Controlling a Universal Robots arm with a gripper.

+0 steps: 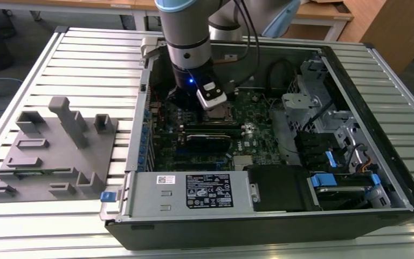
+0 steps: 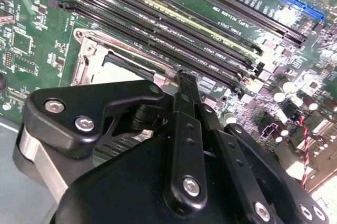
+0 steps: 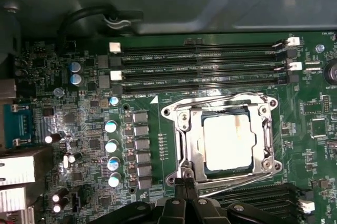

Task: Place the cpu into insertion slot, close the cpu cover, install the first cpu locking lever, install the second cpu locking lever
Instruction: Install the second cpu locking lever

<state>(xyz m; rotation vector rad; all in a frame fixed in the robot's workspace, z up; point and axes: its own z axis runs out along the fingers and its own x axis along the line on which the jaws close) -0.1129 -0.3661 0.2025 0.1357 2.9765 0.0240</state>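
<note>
gripper [image 3: 187, 195] fingers pressed together, holding nothing, tip just at the edge of the cpu cover [image 3: 263, 134], cover down flat over the cpu [image 3: 226, 137], memory slots [image 3: 200, 66] beyond the socket

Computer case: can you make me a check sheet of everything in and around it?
Surface: slatted metal table, open computer case on it.
Job's things: cpu sits in its socket; cover lies flat around it.
Clutter: grey block on the table, exterior view's left.
Grippers: gripper low at the socket's edge.
Cables: black cable looped beside the motherboard.
Surroundings: wooden desks behind.
</note>
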